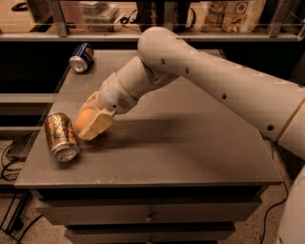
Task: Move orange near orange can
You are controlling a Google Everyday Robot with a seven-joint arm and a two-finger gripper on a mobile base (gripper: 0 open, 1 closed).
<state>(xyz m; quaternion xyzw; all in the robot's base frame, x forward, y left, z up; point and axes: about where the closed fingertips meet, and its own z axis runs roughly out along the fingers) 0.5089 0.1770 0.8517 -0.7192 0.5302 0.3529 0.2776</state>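
Note:
The orange (85, 118) is a small round fruit between the pale fingers of my gripper (89, 121), which is opening at the left side of the grey table (190, 152). The orange can (61, 137), orange-brown and gold with a silver top, lies on its side just left of the gripper, close to the orange. Whether the orange rests on the table or hangs just above it, I cannot tell. My white arm reaches in from the right across the table.
A blue can (81, 57) with a red-white logo lies on its side at the table's far left corner. A shelf with boxes and bags (228, 14) runs behind the table. Drawers sit below the front edge. Cables lie on the floor at left.

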